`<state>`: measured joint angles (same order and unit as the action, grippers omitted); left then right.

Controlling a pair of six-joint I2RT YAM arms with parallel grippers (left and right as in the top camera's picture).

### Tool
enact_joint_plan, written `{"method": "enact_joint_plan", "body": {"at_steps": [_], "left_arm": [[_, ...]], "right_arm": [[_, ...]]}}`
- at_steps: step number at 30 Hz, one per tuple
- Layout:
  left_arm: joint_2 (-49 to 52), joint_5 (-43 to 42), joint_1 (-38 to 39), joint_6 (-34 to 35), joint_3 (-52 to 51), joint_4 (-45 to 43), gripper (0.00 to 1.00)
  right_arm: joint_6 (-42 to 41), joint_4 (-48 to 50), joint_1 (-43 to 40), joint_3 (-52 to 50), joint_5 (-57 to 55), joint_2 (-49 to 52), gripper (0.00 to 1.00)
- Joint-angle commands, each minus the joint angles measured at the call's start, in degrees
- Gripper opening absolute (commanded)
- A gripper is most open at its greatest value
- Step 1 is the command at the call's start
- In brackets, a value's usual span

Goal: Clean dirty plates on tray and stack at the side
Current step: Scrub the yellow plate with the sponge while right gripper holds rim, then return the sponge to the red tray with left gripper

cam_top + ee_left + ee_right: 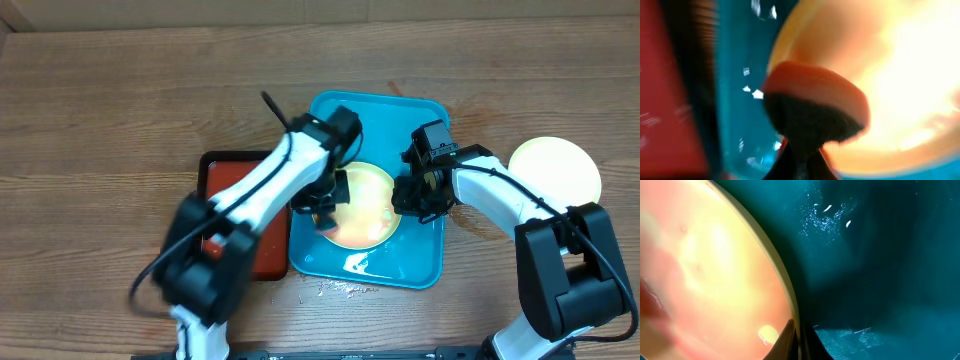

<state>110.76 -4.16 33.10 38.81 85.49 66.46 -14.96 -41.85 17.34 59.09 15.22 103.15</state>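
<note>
The turquoise tray [395, 115] lies mid-table. In it lies a pale yellow-green plate [368, 198] smeared reddish-orange. My left gripper [325, 208] is shut on an orange sponge with a dark scrub side [815, 107], held above the plate's left edge [900, 75]. My right gripper [412, 195] is shut on the plate's right rim; the rim runs between its fingers [799, 342] in the right wrist view, with the plate [705, 270] on the left. A second, clean pale yellow-green plate [555, 170] lies on the table at the right. The light blue plate is out of view.
A red tray with a black rim [225, 175] lies just left of the turquoise tray, under my left arm. Wet specks [340, 288] lie on the wooden table before the turquoise tray's front edge. The tray floor [880, 270] is wet.
</note>
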Motion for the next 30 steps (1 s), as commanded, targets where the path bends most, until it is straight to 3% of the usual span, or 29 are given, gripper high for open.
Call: {"method": "enact_joint_plan", "body": {"at_steps": [1, 6, 11, 16, 23, 26, 28, 30], "left_arm": [[-12.7, 5.2, -0.2, -1.6, 0.5, 1.6, 0.05], [-21.6, 17.1, -3.2, -1.5, 0.5, 8.3, 0.04], [-22.1, 25.1, -10.5, -2.1, -1.9, 11.6, 0.04], [-20.8, 14.5, -17.2, -9.2, -14.3, -0.8, 0.04], [-17.6, 5.9, -19.4, -11.1, -25.4, -14.4, 0.04], [-17.6, 5.3, -19.5, -11.8, -25.2, -14.7, 0.24], [-18.2, 4.0, -19.6, -11.8, -23.8, -13.0, 0.45], [-19.0, 3.1, -20.0, -11.8, -22.1, -10.8, 0.46]], "right_arm": [[0.4, -0.5, -0.2, 0.1, -2.3, 0.4, 0.04], [0.4, -0.9, -0.3, 0.1, -2.3, 0.4, 0.04], [0.4, -0.9, -0.2, 0.1, -2.3, 0.4, 0.04], [0.4, -0.7, -0.3, 0.1, -2.3, 0.4, 0.04], [0.4, -0.7, -0.2, 0.1, -2.3, 0.4, 0.04], [0.4, -0.7, -0.3, 0.1, -2.2, 0.4, 0.04], [0.0, -1.2, -0.3, 0.2, -1.6, 0.3, 0.04], [0.0, -1.1, -0.3, 0.2, -0.2, 0.2, 0.04]]}}
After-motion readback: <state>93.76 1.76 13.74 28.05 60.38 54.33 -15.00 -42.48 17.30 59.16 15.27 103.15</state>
